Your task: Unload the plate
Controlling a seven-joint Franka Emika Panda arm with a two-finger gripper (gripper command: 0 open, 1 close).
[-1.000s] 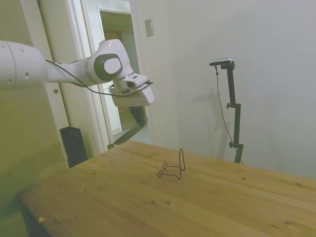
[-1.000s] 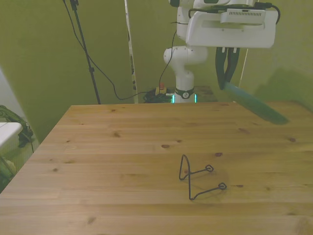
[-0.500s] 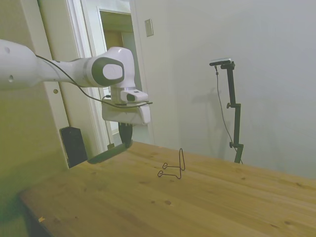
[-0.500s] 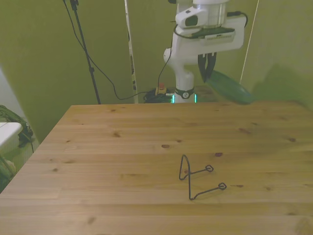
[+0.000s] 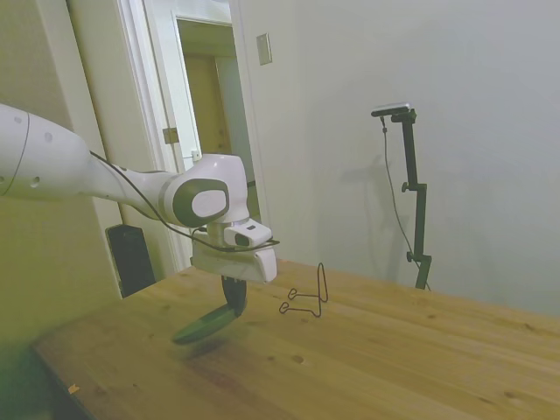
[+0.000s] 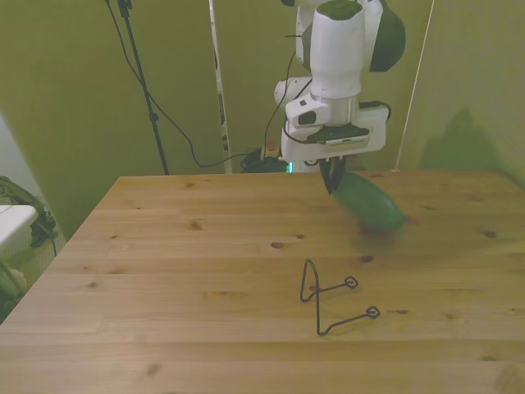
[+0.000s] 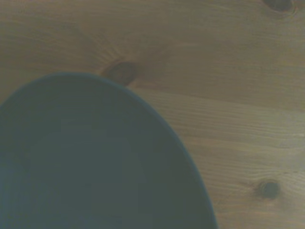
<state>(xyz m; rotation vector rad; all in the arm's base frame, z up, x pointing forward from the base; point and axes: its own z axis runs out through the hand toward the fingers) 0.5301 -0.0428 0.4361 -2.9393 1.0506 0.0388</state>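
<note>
Beside plate, wire stand, apart.

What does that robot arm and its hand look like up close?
The arm is smooth, rounded white casing with a dark grey cap at the joint. A thin black cable loops down to the boxy white hand, which ends in two short dark fingers.

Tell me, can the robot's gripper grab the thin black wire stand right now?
Probably not yet. The gripper is already shut on the round sage-green plate, which hangs tilted just above the wooden table. The thin black wire stand stands apart, with nothing around it.
</note>
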